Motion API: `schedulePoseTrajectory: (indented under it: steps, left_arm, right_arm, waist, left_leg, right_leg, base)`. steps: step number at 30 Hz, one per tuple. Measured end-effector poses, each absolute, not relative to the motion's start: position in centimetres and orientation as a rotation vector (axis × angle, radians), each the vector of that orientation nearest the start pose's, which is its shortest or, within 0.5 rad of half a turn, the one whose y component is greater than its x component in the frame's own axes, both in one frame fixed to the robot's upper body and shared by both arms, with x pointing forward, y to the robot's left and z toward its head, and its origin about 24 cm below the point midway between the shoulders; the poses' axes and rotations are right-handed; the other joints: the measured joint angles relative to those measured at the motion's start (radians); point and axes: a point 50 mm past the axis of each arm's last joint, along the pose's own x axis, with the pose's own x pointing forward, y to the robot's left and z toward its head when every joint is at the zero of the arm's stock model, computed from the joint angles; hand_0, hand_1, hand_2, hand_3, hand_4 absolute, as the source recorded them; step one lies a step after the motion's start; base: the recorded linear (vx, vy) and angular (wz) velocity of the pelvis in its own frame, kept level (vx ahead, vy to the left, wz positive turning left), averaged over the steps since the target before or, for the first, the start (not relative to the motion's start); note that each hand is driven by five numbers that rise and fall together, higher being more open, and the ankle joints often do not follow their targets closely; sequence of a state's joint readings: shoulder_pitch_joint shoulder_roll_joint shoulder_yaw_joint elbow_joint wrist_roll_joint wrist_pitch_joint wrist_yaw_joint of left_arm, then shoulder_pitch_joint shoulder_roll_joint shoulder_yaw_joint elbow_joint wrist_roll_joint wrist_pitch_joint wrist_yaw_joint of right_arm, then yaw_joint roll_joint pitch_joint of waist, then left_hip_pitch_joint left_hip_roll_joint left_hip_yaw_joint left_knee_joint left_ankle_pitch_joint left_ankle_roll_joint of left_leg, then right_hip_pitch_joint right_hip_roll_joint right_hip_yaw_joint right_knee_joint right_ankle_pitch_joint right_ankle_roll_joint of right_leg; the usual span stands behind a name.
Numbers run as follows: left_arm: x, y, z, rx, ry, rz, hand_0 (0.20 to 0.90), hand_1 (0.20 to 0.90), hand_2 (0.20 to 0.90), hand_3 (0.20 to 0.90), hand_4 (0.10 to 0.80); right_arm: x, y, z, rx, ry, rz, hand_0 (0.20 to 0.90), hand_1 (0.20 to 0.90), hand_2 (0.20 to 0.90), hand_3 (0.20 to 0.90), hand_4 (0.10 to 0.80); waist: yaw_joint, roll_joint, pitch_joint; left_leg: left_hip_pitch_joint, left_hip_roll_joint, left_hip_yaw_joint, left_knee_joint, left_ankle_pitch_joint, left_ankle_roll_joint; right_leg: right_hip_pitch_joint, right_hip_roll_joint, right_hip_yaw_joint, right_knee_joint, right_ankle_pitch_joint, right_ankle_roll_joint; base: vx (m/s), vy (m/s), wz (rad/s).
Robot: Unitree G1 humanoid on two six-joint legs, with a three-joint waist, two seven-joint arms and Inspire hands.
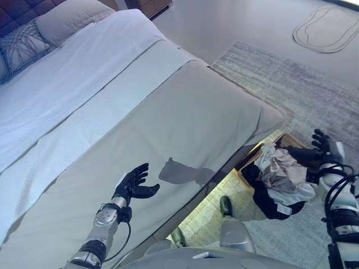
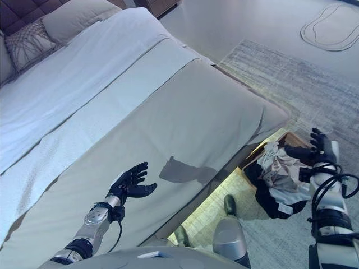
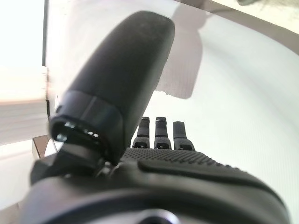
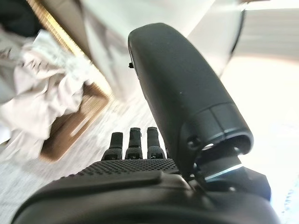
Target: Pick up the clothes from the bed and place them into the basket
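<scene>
Hovering over the smooth beige bedcover [image 1: 185, 112], the dark left hand [image 1: 133, 184] holds nothing, its fingers spread and relaxed; bare cover stretches ahead of the fingertips to the bed's foot edge. The dark right hand [image 1: 324, 147] hangs past that edge, above the brown wooden-looking basket [image 1: 287, 140] on the grey woven rug [image 1: 291, 78], fingers straight and empty. Crumpled pale and dark clothes [image 1: 280, 174] are heaped in the basket, just beside those fingers. The right wrist view and the head views show the pale garment [image 4: 42, 88] draping over the basket's rim; the head views alone show patterned pillows [image 1: 22, 45] well beyond the left fingers.
</scene>
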State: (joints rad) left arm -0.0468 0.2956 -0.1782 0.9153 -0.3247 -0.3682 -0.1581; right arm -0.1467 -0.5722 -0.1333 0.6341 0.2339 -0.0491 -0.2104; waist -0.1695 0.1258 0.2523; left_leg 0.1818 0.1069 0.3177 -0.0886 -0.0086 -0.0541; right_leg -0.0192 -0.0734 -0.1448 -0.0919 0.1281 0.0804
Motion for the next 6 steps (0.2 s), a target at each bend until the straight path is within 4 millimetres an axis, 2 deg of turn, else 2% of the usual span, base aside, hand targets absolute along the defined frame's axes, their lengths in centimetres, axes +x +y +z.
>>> schedulePoseTrajectory:
  steps: [3, 6]
  left_arm:
    - [18.9, 21.6, -9.9, 0.018, 0.522, -0.055, 0.900, 0.900, 0.900, 0.900, 0.800]
    - [18.5, 21.4, -10.2, 0.009, 0.534, -0.051, 0.900, 0.900, 0.900, 0.900, 0.800]
  right_arm:
    - [23.7, -31.3, -1.1, -0.272, 0.337, -0.447, 0.900, 0.900, 0.900, 0.900, 0.800]
    - [22.8, -28.2, -2.8, -0.231, 0.359, -0.371, 0.900, 0.900, 0.900, 0.900, 0.800]
  waist:
    - [0.001, -0.038, -0.021]
    - [0.002, -0.060, -0.037]
  left_leg:
    - [0.006, 0.007, -0.002, 0.000, 0.002, -0.003]
    - [0.008, 0.008, -0.004, 0.000, 0.002, -0.003]
  right_leg:
    - [0.007, 0.006, -0.003, 0.000, 0.003, -0.004]
    - [0.011, 0.006, -0.005, 0.000, 0.003, -0.004]
  base:
    - [-0.004, -0.002, 0.01]
    - [0.000, 0.000, 0.00]
